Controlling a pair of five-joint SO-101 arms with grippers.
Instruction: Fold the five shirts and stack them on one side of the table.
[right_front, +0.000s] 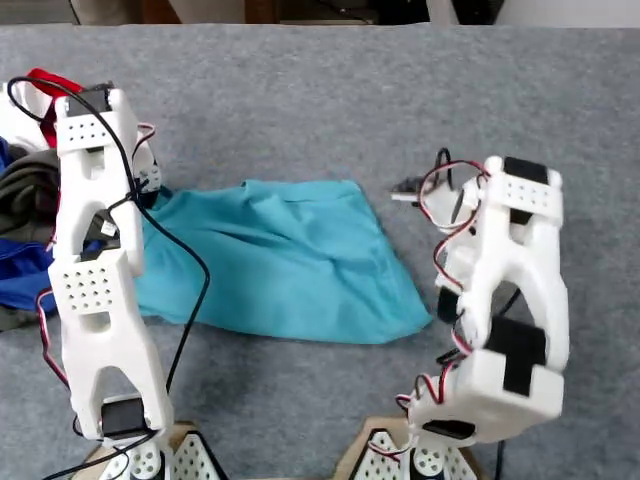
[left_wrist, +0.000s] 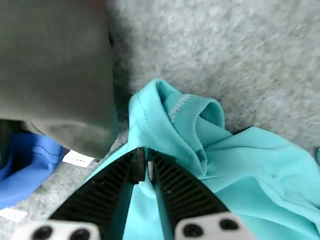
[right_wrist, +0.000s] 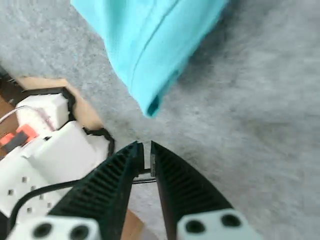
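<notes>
The left arm (right_front: 95, 260) stretches out long from its base, its wrist bent down at the far end. The left claw (left_wrist: 143, 167) is pinched tight on a fold of the teal shirt (left_wrist: 210, 165), with a sliver of the cloth caught between its ribbed pads (left_wrist: 117, 182). Just past its tips the shirt bunches into a rolled, stitched hem. To one side of the claw an olive shirt (left_wrist: 50, 65) lies near, its edge meeting the teal cloth. A blue shirt (left_wrist: 27, 165) shows below the olive one, with a white tag (left_wrist: 77, 158) on the table between it and the claw.

The right arm (right_front: 510, 290) is folded back on itself close to its base, elbow high, forearm pointing out over the grey table (right_front: 300, 90). The right claw (right_wrist: 145, 152) hangs just above the table. Its jaws are drawn all but together with a thin slit between them, and they hold nothing. A corner of the teal shirt lies just ahead of its tips, apart from them.

In the high view the teal shirt (right_front: 280, 260) lies spread and rumpled between the two arms. One end reaches under the left arm and the other ends near the right arm. Beyond the left arm, a heap with red cloth (right_front: 50, 85) on it sits at the table's edge.
</notes>
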